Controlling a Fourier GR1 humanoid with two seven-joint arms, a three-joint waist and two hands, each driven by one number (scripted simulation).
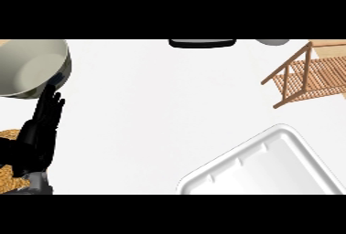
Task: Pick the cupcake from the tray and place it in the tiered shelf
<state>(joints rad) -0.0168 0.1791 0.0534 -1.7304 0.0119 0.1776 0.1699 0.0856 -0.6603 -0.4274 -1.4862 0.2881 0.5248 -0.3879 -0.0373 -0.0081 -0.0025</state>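
A white tray (270, 164) lies at the lower right of the counter, and what shows of it holds nothing. The wooden tiered shelf (312, 73) stands at the upper right, cut off by the view's edge. No cupcake shows anywhere. My left hand (39, 132) rests at the left edge with its fingers straight and pointing up, holding nothing. My right hand does not appear in the head view.
A large grey bowl (30, 66) sits at the upper left, just above my left hand's fingertips. A woven brown object (10, 176) lies at the lower left, partly behind the hand. A dark flat item (202, 43) and a grey object (272, 42) sit at the far edge.
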